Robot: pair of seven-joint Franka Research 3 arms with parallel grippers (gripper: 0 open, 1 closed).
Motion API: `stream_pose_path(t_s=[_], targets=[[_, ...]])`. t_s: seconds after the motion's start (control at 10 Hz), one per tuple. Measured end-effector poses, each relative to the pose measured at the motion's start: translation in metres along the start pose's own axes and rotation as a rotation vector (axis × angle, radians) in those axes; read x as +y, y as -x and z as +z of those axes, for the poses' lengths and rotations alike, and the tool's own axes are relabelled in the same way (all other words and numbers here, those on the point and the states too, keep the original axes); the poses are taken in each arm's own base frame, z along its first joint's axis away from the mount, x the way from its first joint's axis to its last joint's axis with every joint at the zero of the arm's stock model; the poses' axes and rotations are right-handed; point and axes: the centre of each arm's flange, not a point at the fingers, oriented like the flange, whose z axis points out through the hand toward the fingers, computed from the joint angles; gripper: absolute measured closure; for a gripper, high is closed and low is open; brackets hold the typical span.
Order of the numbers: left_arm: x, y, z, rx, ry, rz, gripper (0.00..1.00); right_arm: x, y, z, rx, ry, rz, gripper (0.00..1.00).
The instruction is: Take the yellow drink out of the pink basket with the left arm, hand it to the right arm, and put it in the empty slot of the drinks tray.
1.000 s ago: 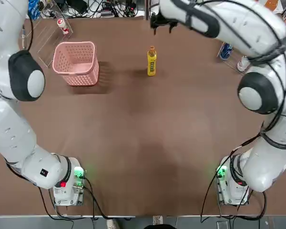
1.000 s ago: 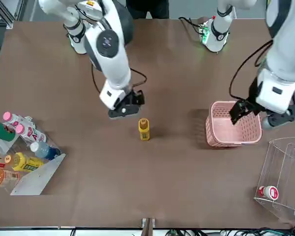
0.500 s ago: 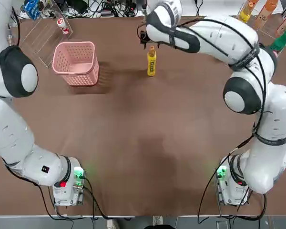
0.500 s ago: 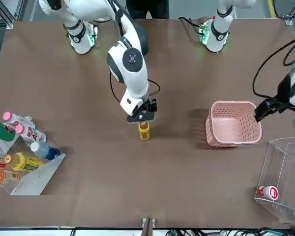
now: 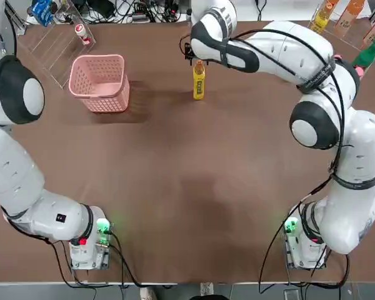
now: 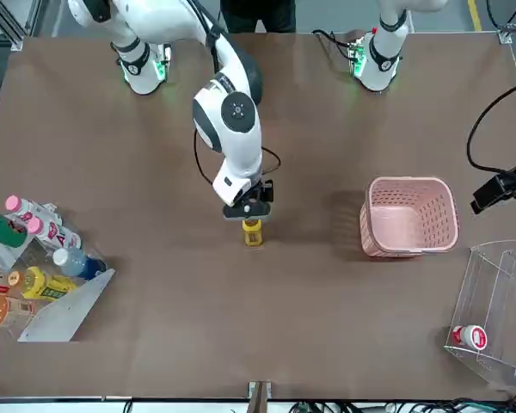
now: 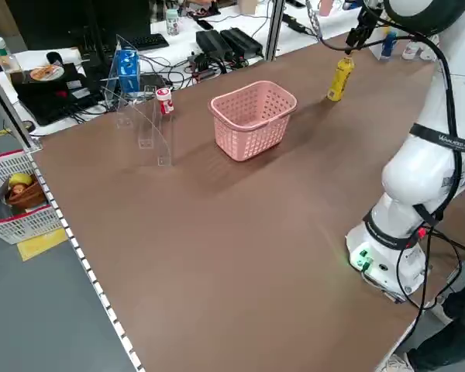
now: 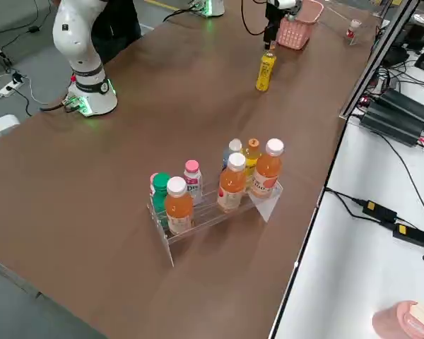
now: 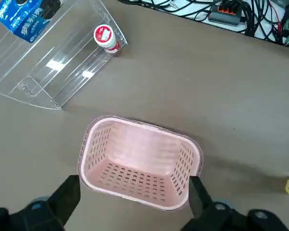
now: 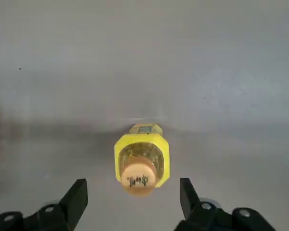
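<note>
The yellow drink (image 5: 199,82) stands upright on the brown table, to the right of the pink basket (image 5: 106,100) and outside it. My right gripper (image 6: 252,209) hangs straight over the bottle's orange cap (image 10: 138,180). Its fingers (image 10: 75,196) flank the bottle with a gap on each side, so it is open and touches nothing. The basket (image 9: 102,130) is empty. My left gripper (image 6: 494,189) is open, raised and off to the basket's outer side. The drinks tray (image 8: 212,212) holds several bottles at the table's far right corner.
A clear acrylic stand (image 5: 56,44) with a small red-capped bottle (image 5: 81,31) sits behind the basket at the far left. Both arm bases (image 5: 87,240) stand at the near edge. Cables and boxes lie beyond the far edge.
My right gripper swung in from the far side, came down over the yellow drink's cap, and its jaws narrowed. My left arm drew back from the basket toward the table's left edge.
</note>
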Motion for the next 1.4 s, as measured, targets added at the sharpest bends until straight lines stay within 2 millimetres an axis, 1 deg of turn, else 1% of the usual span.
stream_pose_path(t_s=[0.2, 0.3, 0.5, 0.6, 0.8, 0.9, 1.1, 1.4], targets=[[-0.009, -0.001, 0.002, -0.015, -0.004, 0.013, 0.00, 0.002, -0.002, 0.013, -0.003, 0.008, 0.012, 0.20], [-0.014, -0.001, 0.002, -0.022, -0.006, 0.023, 0.00, 0.003, -0.004, 0.016, -0.001, 0.011, 0.016, 0.23], [-0.028, -0.003, 0.004, -0.036, -0.011, 0.021, 0.00, 0.005, -0.006, 0.018, 0.000, 0.013, 0.020, 0.26], [-0.033, -0.004, 0.004, -0.038, -0.011, 0.017, 0.00, 0.005, -0.006, 0.018, 0.001, 0.013, 0.020, 0.31], [-0.037, -0.005, 0.005, -0.040, -0.012, 0.026, 0.00, 0.005, -0.006, 0.019, 0.002, 0.012, 0.020, 0.37], [-0.038, -0.005, 0.005, -0.040, -0.012, 0.031, 0.00, 0.005, -0.006, 0.022, 0.000, 0.013, 0.019, 0.39], [-0.039, -0.005, 0.005, -0.041, -0.012, 0.032, 0.00, 0.005, -0.005, 0.028, -0.001, 0.015, 0.018, 0.38], [-0.040, -0.005, 0.005, -0.044, -0.012, 0.029, 0.00, 0.005, -0.005, 0.028, 0.000, 0.016, 0.017, 0.39]])
